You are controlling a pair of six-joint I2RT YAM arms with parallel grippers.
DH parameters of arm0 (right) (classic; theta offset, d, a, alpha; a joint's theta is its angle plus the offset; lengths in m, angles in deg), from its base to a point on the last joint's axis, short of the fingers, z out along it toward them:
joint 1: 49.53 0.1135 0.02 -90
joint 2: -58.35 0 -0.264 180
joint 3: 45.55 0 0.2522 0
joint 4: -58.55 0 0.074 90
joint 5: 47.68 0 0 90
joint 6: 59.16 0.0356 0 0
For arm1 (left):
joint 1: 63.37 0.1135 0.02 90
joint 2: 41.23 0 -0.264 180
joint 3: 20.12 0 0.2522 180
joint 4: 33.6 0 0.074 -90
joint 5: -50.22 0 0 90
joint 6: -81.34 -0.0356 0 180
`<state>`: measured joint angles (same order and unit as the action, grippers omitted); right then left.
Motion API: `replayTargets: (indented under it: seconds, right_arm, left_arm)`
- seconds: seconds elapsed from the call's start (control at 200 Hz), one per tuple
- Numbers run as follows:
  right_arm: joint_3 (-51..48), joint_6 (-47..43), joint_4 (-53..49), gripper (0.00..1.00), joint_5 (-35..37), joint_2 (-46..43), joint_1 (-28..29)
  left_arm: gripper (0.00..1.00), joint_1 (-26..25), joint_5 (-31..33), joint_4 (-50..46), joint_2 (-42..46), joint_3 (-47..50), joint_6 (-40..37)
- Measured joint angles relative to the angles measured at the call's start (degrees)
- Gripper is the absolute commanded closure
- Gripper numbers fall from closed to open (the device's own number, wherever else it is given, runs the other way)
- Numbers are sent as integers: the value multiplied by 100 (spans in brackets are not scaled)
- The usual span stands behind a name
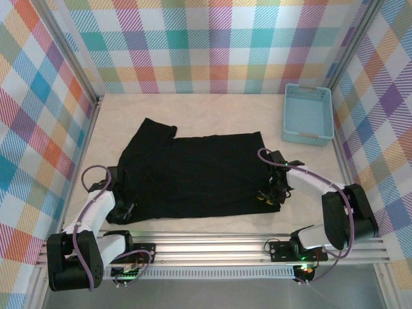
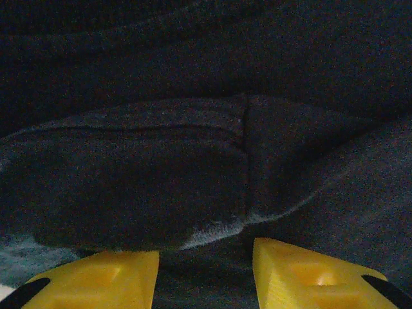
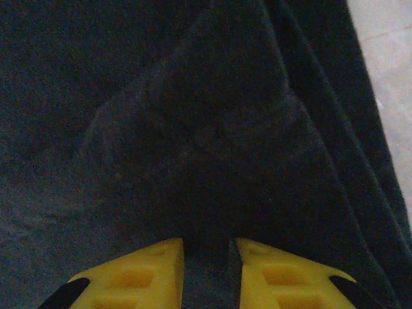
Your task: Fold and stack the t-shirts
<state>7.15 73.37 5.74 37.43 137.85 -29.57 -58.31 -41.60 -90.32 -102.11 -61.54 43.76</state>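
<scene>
From above, you see the shirt (image 1: 193, 174) spread flat mid-table (image 1: 212, 109), one sleeve sticking out at its far left. The basket (image 1: 308, 112) sits well apart in the far right corner. Your left gripper (image 1: 123, 209) is at the shirt's near left corner and your right gripper (image 1: 269, 194) is at its near right corner.

On your left wrist view, the left gripper (image 2: 206, 257) has its jaws partly apart, and a thick hemmed fold of shirt (image 2: 161, 180) lies beyond the fingertips, so it is not grasping cloth.

On your right wrist view, the right gripper (image 3: 207, 248) is partly open over a ridge of shirt (image 3: 129, 96). Bare table (image 3: 393, 51) shows at the upper right.
</scene>
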Motion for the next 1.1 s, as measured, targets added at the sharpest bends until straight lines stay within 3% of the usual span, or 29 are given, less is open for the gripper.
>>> replayTargets:
  seconds: [0.18,0.31,0.415,0.74,1.1]
  right_arm:
    - [83,-35,-197,64,146,-487,0]
    - [433,-249,-195,60,286,-960,0]
    - [964,-490,-101,58,435,-828,0]
    - [3534,-1266,146,56,927,1685,-175]
    - [5646,-1668,153,57,1139,3934,-695]
  left_arm:
    - [53,0,-9,-570,98,-544,-118]
    - [49,0,-68,-822,20,-1676,-352]
    - [48,0,-153,-796,-511,-2732,-627]
    - [39,0,-686,-424,-3563,-5637,-1453]
    - [39,0,-824,-13,-5702,-7663,-2048]
